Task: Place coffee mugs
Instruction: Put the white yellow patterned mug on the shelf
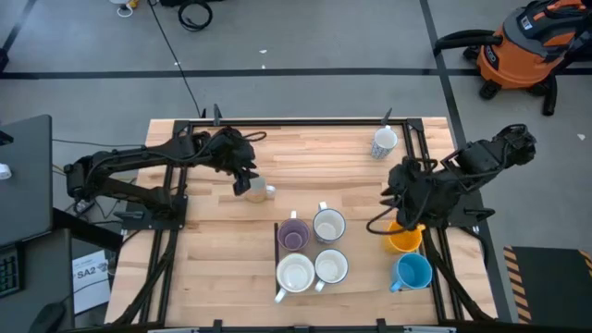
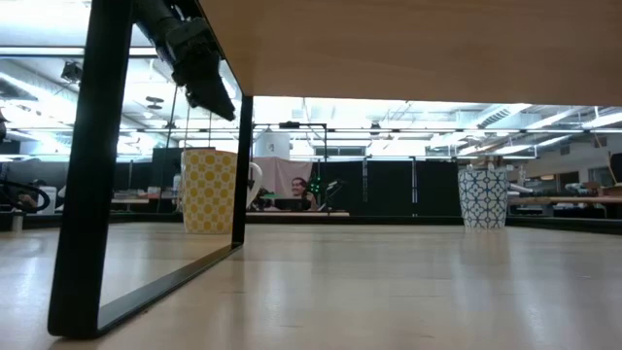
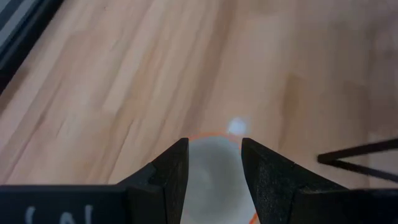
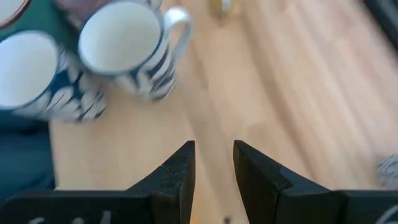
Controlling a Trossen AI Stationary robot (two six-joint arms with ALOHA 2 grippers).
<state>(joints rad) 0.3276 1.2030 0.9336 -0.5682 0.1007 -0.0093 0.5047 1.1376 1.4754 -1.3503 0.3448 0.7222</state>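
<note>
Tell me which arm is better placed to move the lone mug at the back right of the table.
Right, probably. The right end effector is on that mug's side of the table; the left end effector is over a cream mug across the table.

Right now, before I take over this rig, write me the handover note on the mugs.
Left gripper: open, above the yellow-patterned mug, not gripping it.
Right gripper: open, empty, beside the orange mug.
Grouped mid-table: purple mug and three pale mugs.
Blue mug sits near the orange one; a patterned mug stands alone at the far edge.
Left, probably: the four outside the group.
</note>
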